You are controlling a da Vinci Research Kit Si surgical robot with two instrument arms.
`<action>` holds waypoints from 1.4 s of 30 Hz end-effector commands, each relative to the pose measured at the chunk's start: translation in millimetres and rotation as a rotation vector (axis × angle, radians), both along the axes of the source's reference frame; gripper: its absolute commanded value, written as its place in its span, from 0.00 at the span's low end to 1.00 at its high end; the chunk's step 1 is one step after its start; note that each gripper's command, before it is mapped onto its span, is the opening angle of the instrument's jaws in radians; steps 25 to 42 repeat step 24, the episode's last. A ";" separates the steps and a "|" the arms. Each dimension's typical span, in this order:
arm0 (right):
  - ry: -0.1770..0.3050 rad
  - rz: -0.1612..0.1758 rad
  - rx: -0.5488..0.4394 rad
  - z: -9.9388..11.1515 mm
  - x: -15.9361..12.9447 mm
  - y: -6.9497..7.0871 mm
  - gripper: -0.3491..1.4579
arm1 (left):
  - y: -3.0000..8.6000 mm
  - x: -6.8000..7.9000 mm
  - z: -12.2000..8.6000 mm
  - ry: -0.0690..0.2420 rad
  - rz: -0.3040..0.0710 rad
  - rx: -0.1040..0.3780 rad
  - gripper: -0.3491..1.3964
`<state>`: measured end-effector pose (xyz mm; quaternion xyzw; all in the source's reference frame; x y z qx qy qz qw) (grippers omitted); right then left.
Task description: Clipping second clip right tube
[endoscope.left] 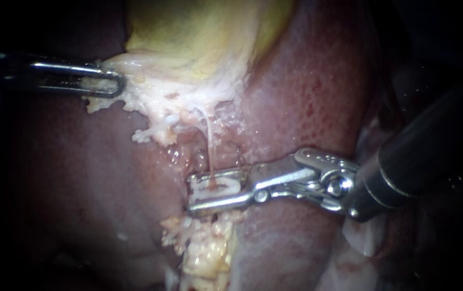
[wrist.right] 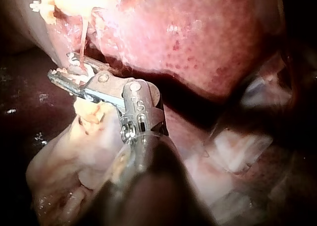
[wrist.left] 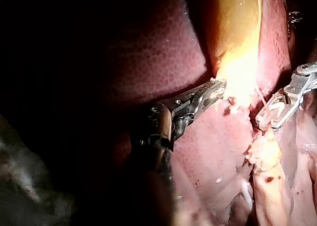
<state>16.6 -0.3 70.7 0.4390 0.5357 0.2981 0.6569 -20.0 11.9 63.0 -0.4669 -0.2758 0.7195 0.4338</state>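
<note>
A thin pale tube [endoscope.left: 208, 141] runs down from the ragged white tissue under the yellow gallbladder [endoscope.left: 204, 32]. My right instrument [endoscope.left: 201, 189] comes in from the right. Its jaws stand around the lower end of the tube and hold a white clip [endoscope.left: 221, 186] between them, with the tube passing through. In the right wrist view the same jaws [wrist.right: 62, 72] hold the clip at the tube's foot. My left instrument [endoscope.left: 113, 83] is shut on the pale tissue at the gallbladder's edge, seen also in the left wrist view [wrist.left: 215, 91].
Dark red liver [endoscope.left: 317, 91] lies on both sides of the tube. A lump of yellow-white fatty tissue [endoscope.left: 204, 253] sits just below the right jaws. The right shaft [endoscope.left: 414, 161] crosses the right side.
</note>
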 end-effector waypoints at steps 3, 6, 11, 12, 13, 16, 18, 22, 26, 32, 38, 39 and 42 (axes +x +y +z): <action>-0.009 0.002 0.033 -0.1 -0.1 0.0 0.10 | 0.0 0.0 0.0 0.000 0.000 0.000 0.00; -0.014 0.002 0.055 0.0 -0.4 0.0 0.00 | 0.0 -0.1 0.0 0.000 0.000 0.000 0.00; -0.017 0.007 0.071 0.2 -1.0 0.0 0.00 | 0.0 -0.1 0.0 0.000 0.000 0.000 0.00; -0.020 0.006 0.070 0.3 -1.1 0.0 0.00 | 0.0 -0.1 0.0 0.000 0.000 0.000 0.00; -0.023 0.004 0.070 0.3 -1.2 0.0 0.00 | 0.0 -0.1 0.0 0.000 0.000 0.000 0.00; -0.025 0.003 0.068 0.4 -1.2 -0.1 0.00 | 0.0 -0.1 0.0 0.000 0.000 0.000 0.00; -0.025 0.003 0.068 0.5 -1.2 -0.1 0.00 | 0.1 -0.1 0.0 0.001 0.000 0.000 0.00; -0.025 0.002 0.068 0.5 -1.2 -0.1 0.00 | 0.1 -0.2 0.0 0.001 -0.001 0.000 0.00; -0.025 0.002 0.068 0.5 -1.2 -0.2 0.00 | 0.1 -0.2 0.0 0.001 -0.001 0.000 0.00; -0.025 0.002 0.068 0.5 -1.2 -0.2 0.00 | 0.1 -0.2 0.0 0.001 -0.001 0.000 0.00; -0.025 0.002 0.068 0.5 -1.2 -0.2 0.00 | 0.1 -0.2 0.0 0.001 -0.001 0.000 0.00; -0.025 0.002 0.068 0.5 -1.2 -0.2 0.00 | 0.1 -0.2 0.0 0.001 -0.001 0.000 0.00; -0.025 0.002 0.068 0.5 -1.2 -0.2 0.00 | 0.1 -0.2 0.0 0.001 -0.001 0.000 0.00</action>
